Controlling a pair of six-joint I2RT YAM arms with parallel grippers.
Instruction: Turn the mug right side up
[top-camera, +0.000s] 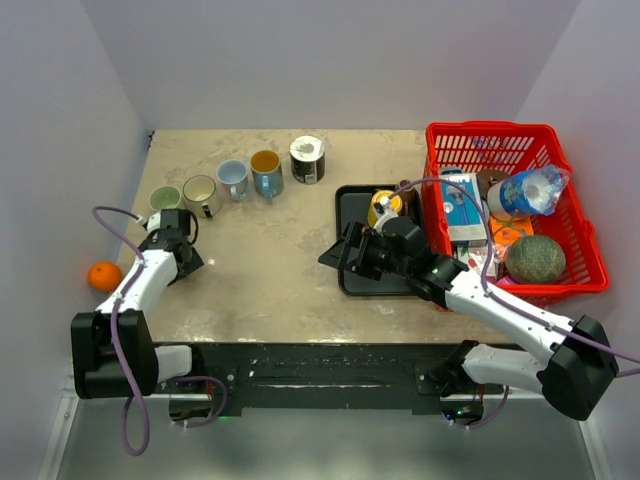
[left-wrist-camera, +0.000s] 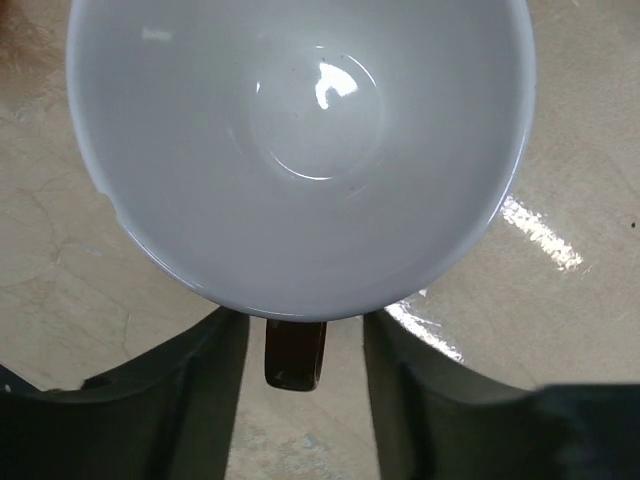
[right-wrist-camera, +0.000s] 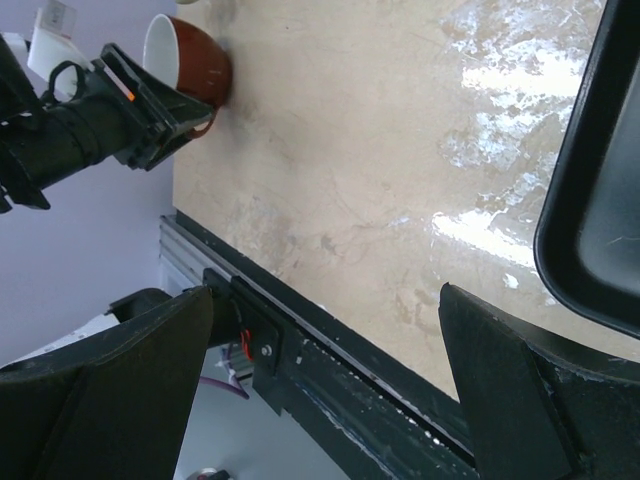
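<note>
Fingers (left-wrist-camera: 160, 400) of the left pincer (left-wrist-camera: 296, 335) stood spread and released, one on each side of the dark handle (left-wrist-camera: 294, 355) of a reddish-brown ceramic mug (top-camera: 200, 190) with a glossy white inside. Neither finger touched the handle. The mug stood on the beige stone-patterned desk (top-camera: 280, 250) near its left edge, about halfway between the front and back edges, with its mouth facing up, so it was already right side up. Its handle pointed back toward the left arm.

It was at the near end of a curved row of mugs along the far-left part of the desk. A pale green mug (top-camera: 165, 198) stood just behind it. Farther along the row came a light blue mug (top-camera: 233, 178), a blue mug with an orange inside (top-camera: 266, 172) and a black-and-white mug (top-camera: 307, 158).

The right pincer (right-wrist-camera: 325, 300) was also released, its fingers wide apart and gripping nothing. It hung over the desk just beside the left rim of a black rectangular tray (top-camera: 350, 215).

A red plastic basket (top-camera: 490, 132) full of mixed items sat at the right edge of the desk. A round orange fruit (top-camera: 104, 275) lay by the left edge.
</note>
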